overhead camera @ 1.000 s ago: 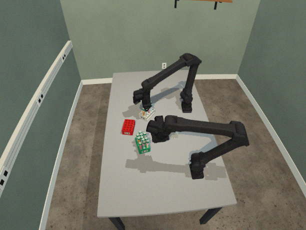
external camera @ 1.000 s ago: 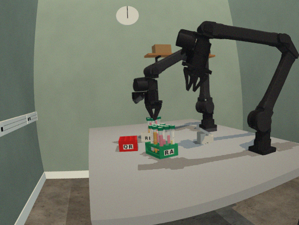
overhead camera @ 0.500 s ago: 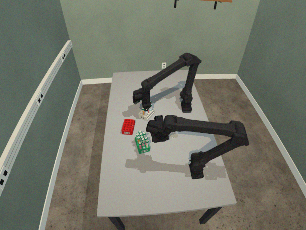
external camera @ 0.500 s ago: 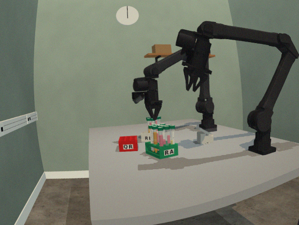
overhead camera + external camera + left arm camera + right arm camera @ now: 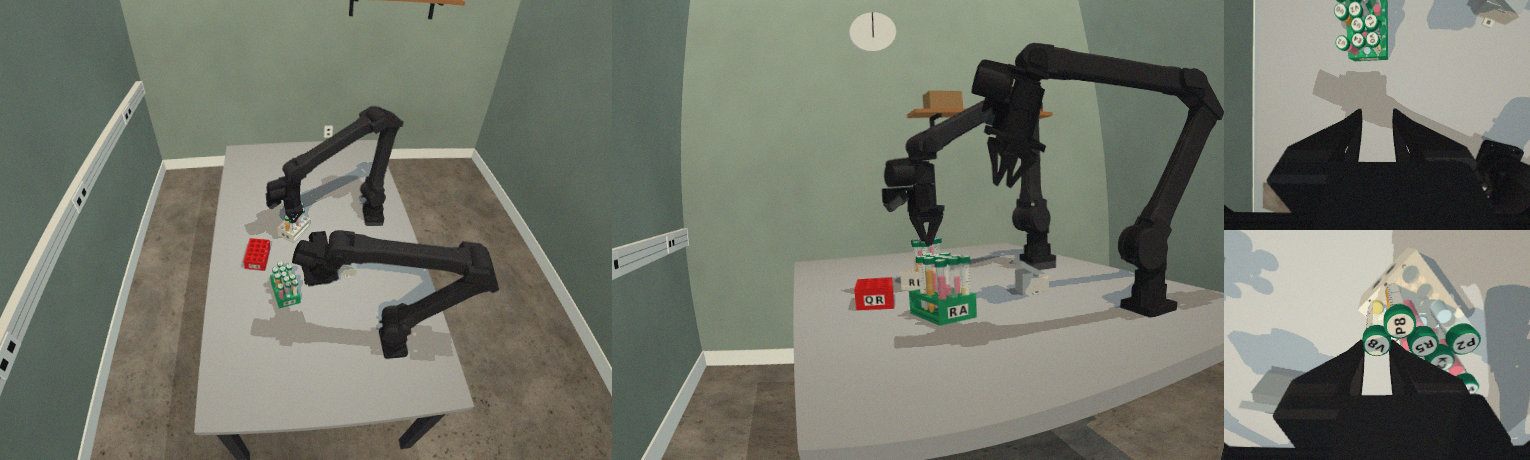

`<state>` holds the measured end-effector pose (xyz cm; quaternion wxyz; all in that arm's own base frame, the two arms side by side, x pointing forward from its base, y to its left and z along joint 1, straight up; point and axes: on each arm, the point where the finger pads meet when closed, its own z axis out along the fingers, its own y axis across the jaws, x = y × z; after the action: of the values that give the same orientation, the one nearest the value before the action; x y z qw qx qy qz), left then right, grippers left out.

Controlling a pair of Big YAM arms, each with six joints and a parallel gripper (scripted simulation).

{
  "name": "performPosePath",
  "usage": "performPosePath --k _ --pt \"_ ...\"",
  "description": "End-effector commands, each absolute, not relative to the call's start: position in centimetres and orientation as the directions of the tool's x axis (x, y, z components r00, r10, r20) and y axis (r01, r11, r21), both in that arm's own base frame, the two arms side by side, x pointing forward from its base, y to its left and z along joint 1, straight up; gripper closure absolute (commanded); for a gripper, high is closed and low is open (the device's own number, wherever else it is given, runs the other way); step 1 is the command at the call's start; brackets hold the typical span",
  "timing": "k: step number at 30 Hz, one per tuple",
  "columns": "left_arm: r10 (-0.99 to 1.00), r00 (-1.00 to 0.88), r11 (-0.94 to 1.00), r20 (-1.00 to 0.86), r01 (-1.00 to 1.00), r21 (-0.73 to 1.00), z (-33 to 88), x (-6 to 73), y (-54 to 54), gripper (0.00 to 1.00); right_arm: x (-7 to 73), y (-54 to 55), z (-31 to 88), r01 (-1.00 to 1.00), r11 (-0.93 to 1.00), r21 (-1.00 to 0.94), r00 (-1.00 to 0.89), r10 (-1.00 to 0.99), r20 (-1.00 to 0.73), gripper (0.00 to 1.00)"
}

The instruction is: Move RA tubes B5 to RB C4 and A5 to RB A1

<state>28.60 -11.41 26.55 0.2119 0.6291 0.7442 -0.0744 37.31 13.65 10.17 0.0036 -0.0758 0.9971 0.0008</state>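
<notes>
The green rack RA (image 5: 278, 298) (image 5: 937, 316) (image 5: 1383, 35) holds several green-capped tubes. The white rack RB (image 5: 290, 236) (image 5: 910, 280) (image 5: 1411, 258) also holds several tubes; bare wells show in its top. My right gripper (image 5: 928, 243) (image 5: 1376, 345) is over RB, shut on the tube marked V8 (image 5: 1376, 340). The tube's lower end is by RB's corner; whether it is in a well cannot be told. Cap P8 (image 5: 1399, 321) is close beside it. My left gripper (image 5: 1003, 185) (image 5: 1377, 114) is partly open, empty, high above the table, away from RA.
A red rack QR (image 5: 257, 254) (image 5: 874, 294) stands beside RA and RB, on the side away from the arm bases. A small pale box (image 5: 1032, 281) stands on the table on the arms' side. The left arm's wrist is close to RB in the top view.
</notes>
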Motion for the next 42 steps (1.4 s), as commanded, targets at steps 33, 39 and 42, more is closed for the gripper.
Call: performPosePath --k 33,39,42 --pt "0.902 -0.103 0.199 -0.42 0.961 0.19 28.13 29.28 -11.55 0.7 37.65 14.53 9.54 -0.157 0.988 0.002 -0.988 -0.157 -0.009 0.76" --pt "0.902 -0.103 0.199 -0.42 0.961 0.19 28.13 29.28 -11.55 0.7 37.65 14.53 9.54 -0.157 0.988 0.002 -0.988 -0.157 -0.009 0.76" --pt "0.902 -0.103 0.199 -0.42 0.961 0.19 28.13 29.28 -11.55 0.7 37.65 14.53 9.54 -0.157 0.988 0.002 -0.988 -0.157 -0.009 0.76"
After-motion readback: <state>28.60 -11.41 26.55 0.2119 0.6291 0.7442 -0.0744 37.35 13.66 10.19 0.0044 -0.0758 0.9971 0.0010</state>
